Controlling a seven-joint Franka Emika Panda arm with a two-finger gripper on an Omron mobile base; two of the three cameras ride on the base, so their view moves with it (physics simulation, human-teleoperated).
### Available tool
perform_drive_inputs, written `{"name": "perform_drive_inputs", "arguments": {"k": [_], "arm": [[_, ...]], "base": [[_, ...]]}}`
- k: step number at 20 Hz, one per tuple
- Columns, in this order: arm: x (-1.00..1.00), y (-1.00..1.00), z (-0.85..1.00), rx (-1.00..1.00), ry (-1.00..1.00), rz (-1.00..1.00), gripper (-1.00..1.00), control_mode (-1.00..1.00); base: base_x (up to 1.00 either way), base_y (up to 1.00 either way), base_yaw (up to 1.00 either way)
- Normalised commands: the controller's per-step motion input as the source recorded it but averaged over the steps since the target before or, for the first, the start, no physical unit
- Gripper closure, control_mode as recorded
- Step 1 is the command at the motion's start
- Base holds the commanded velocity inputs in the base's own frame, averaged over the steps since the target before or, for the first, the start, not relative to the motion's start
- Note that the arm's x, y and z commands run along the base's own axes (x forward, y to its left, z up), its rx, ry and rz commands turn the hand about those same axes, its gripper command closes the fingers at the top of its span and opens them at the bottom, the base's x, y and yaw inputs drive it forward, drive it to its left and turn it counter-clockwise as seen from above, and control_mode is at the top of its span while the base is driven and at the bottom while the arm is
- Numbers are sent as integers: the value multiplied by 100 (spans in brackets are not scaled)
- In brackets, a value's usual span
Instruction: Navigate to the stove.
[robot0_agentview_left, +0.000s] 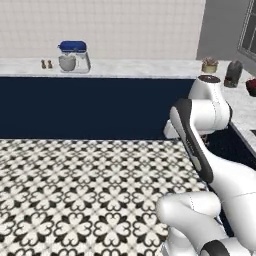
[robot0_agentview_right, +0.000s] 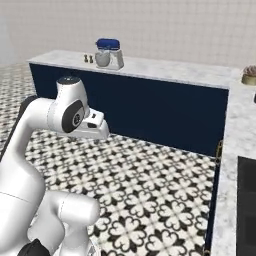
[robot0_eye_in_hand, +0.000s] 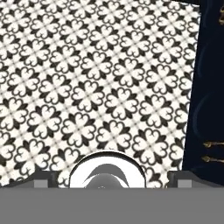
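Left base view: my arm (robot0_agentview_left: 200, 145) is folding up at the lower right, over the black-and-white patterned floor (robot0_agentview_left: 85, 190). A navy cabinet run (robot0_agentview_left: 90, 107) with a pale marble counter (robot0_agentview_left: 130, 67) is crossing the far side. A stand mixer (robot0_agentview_left: 73, 56) with a blue top is sitting on it, two small shakers (robot0_agentview_left: 46, 64) just beside it. Far right: a small potted plant (robot0_agentview_left: 209, 64) and a dark rounded jar (robot0_agentview_left: 233, 73) on the side counter.

Right base view: my arm is rising from the lower left. A flat black surface, likely the stove (robot0_agentview_right: 247, 205), is showing at the right edge, set into the side counter (robot0_agentview_right: 231, 165).

Hand view: I'm looking down at the floor, with a navy cabinet face (robot0_eye_in_hand: 209, 87) at right. My gripper (robot0_eye_in_hand: 109, 179) tips are sitting far apart at the bottom, so it's spread wide, holding nothing.
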Motion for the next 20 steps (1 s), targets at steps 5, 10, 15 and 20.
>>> {"name": "perform_drive_inputs", "arguments": {"k": [5, 10, 15, 20], "arm": [[0, 0, 0, 0, 0, 0, -100, 100], [0, 0, 0, 0, 0, 0, -100, 100], [0, 0, 0, 0, 0, 0, -100, 100], [0, 0, 0, 0, 0, 0, -100, 100]], "base": [[42, 23, 83], [50, 28, 80], [52, 26, 80], [61, 20, 79]]}}
